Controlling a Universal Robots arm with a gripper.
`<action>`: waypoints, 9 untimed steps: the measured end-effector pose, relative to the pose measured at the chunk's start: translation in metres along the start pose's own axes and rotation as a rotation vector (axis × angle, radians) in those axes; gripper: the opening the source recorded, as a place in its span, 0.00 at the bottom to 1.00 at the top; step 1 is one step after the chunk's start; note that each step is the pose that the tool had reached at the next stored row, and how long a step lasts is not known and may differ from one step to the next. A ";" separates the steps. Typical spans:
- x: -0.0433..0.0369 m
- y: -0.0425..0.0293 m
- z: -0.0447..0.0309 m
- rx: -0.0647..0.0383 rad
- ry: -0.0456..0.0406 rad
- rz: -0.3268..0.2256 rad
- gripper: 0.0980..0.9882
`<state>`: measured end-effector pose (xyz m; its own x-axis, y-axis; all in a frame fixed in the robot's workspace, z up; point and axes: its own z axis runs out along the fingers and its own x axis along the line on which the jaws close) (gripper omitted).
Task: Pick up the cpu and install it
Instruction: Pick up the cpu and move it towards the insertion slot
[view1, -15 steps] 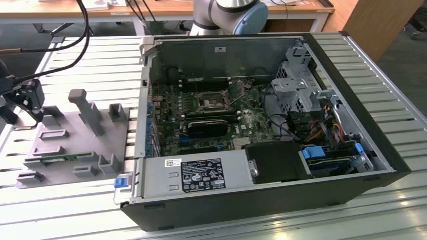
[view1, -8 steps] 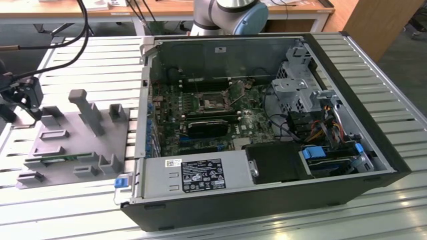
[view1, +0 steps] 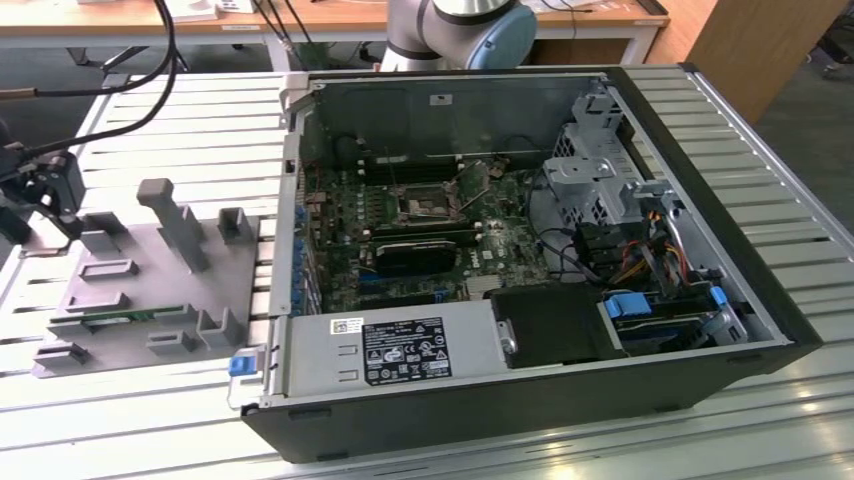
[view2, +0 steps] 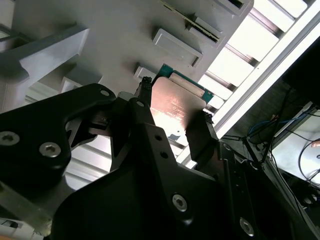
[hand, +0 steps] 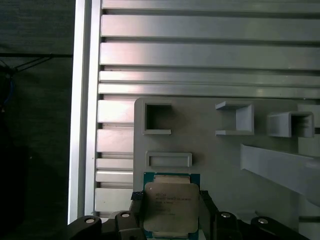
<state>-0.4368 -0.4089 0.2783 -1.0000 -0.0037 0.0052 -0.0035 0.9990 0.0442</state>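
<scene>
Plainly, the cpu (hand: 170, 207) is pinched by the hand (hand: 171, 220), its dark fingers (hand: 136, 212) pressed against two opposite edges so that the shiny metal top is left bare in both wrist views. It is held at a corner of the grey fixture tray (hand: 210, 145), just beside a shallow rectangular frame (hand: 168, 159), at the exterior view's left and well apart from the open computer case (view1: 534, 250) on the slatted bench (view1: 747, 420). It is raised off the tray. The chip is judged light, thin and stiff, with a smooth lid that may slip and an underside easily damaged, so an edge hold is considered the right one
</scene>
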 end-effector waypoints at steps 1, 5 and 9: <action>0.0000 0.0000 -0.0002 0.000 0.0000 0.000 0.48; 0.0000 0.0001 -0.0010 0.000 0.0000 0.000 0.48; 0.0000 0.0001 -0.0017 0.000 0.0001 0.000 0.48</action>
<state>-0.4368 -0.4089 0.2800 -1.0000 -0.0037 0.0053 -0.0035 0.9990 0.0441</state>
